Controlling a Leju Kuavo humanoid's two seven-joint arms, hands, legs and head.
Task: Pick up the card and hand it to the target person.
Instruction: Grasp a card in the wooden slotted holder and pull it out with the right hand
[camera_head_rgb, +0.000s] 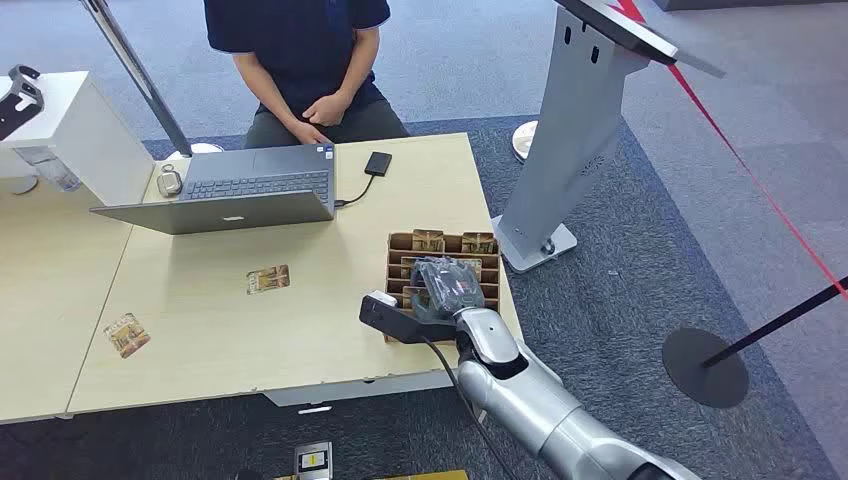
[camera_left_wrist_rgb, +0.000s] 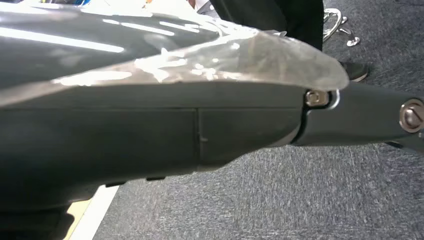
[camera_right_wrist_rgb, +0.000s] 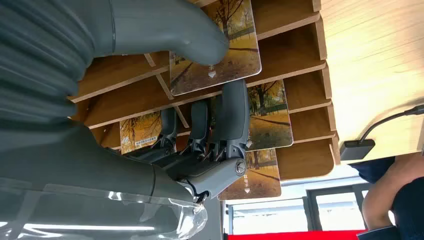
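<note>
Wooden card rack (camera_head_rgb: 396, 243) at 3 o'clock on the table (camera_head_rgb: 200, 330), with several autumn-tree cards in its slots; small print on them unreadable. Right hand (camera_right_wrist_rgb: 200, 145) over the rack, thumb on one card (camera_right_wrist_rgb: 220, 55) and fingers (camera_right_wrist_rgb: 235, 115) behind it, pinching it, long axis up out of its slot. Two loose cards (camera_head_rgb: 268, 279) (camera_head_rgb: 126, 334) at 9 o'clock. Left hand (camera_left_wrist_rgb: 150, 125): finger state cannot be told.

The light wooden table (camera_head_rgb: 200, 340) carries an open laptop (camera_head_rgb: 235, 195), a small black box (camera_head_rgb: 377, 163) on a cable, and a wooden card rack (camera_head_rgb: 470, 243). Two loose cards (camera_head_rgb: 268, 279) (camera_head_rgb: 126, 334) lie flat on it, well apart.
</note>
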